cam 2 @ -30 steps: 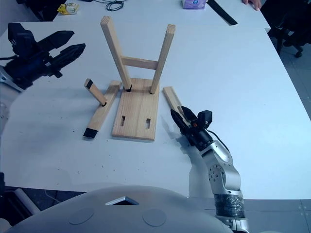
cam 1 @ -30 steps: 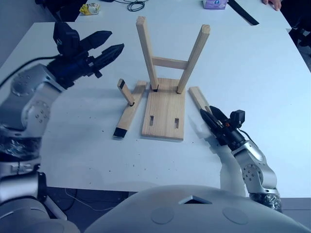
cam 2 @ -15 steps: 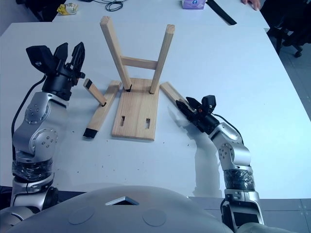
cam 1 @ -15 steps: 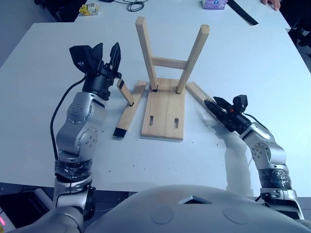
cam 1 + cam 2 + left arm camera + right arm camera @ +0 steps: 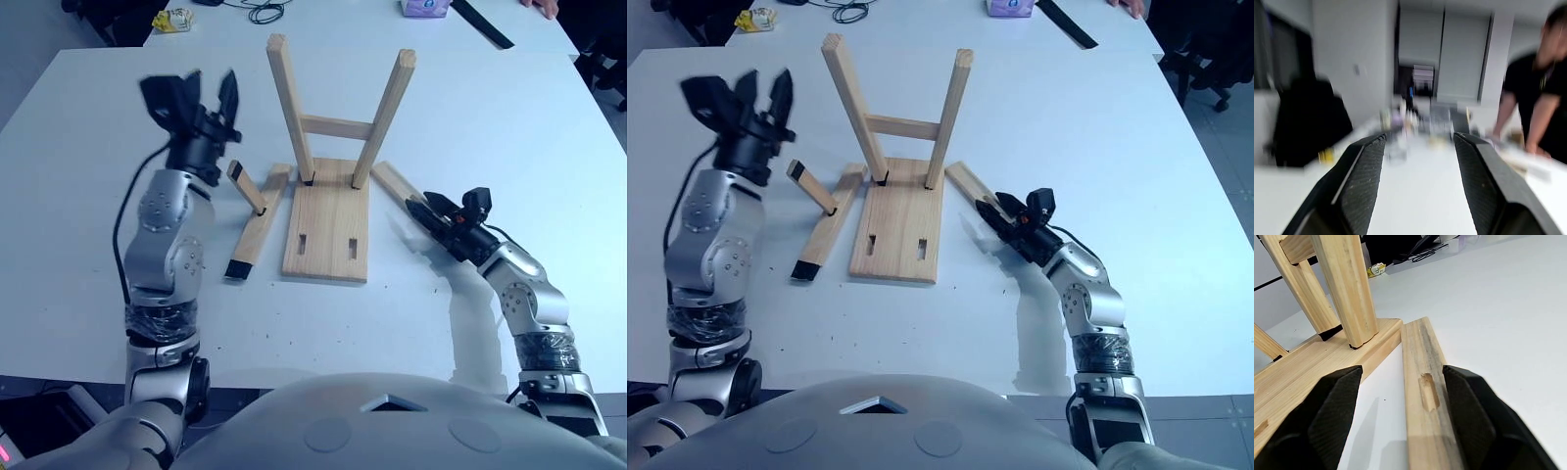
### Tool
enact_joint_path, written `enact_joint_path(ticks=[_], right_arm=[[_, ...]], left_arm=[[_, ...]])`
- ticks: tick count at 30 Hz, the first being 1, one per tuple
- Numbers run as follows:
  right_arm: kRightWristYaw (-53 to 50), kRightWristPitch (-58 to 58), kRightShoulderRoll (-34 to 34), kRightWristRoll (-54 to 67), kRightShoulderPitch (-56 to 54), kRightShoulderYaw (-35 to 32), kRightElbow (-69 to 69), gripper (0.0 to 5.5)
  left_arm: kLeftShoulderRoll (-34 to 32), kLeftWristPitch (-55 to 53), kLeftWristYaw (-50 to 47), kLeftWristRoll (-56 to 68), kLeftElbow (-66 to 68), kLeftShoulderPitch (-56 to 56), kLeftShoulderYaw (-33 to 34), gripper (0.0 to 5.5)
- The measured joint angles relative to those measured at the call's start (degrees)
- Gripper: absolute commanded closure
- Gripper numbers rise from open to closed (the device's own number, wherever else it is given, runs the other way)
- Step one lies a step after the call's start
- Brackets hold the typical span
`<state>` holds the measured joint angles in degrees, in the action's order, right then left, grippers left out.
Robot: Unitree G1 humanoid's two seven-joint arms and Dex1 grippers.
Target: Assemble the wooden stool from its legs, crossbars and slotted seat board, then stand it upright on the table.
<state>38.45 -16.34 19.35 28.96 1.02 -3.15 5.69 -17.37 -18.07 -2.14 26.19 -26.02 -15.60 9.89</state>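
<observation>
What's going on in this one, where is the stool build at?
The seat board lies flat on the table with one leg pair standing in its far slots. The right gripper is open, its fingers straddling the loose leg right of the board. The left gripper is open and empty, raised near the leg piece lying left of the board.

Saw pale honey wood with fine straight grain on the seat board, and the same tone on the two standing legs and their crossbar. Noted a greyer, dark-streaked face on the loose leg between the right gripper's matte black fingers. Found black end caps on the flat leg piece nearest the left gripper. Marked its fingers black too, pads finely dotted. Took the table for plain white.
</observation>
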Motion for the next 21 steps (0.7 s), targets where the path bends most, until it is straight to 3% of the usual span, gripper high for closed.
enact_joint_path(ticks=[5,9,12,21], right_arm=[[0.02,-0.01,0.17,-0.02,0.25,0.19,-0.21,2.47],[0.50,-0.62,0.77,-0.02,-0.34,0.57,-0.01,2.47],[0.72,-1.48,1.55,-0.19,-0.89,0.49,0.78,2.47],[1.23,-2.20,1.69,-0.20,-1.06,0.54,0.32,2.47]], left_arm=[[0.86,-0.99,0.39,1.40,-4.91,-0.25,0.97,2.94],[3.17,-9.39,0.40,-0.42,2.69,8.74,-5.32,2.94],[4.14,-8.26,1.03,-2.85,3.93,9.43,-7.54,2.94],[6.97,-11.40,6.14,5.07,-2.56,13.15,-6.74,2.94]])
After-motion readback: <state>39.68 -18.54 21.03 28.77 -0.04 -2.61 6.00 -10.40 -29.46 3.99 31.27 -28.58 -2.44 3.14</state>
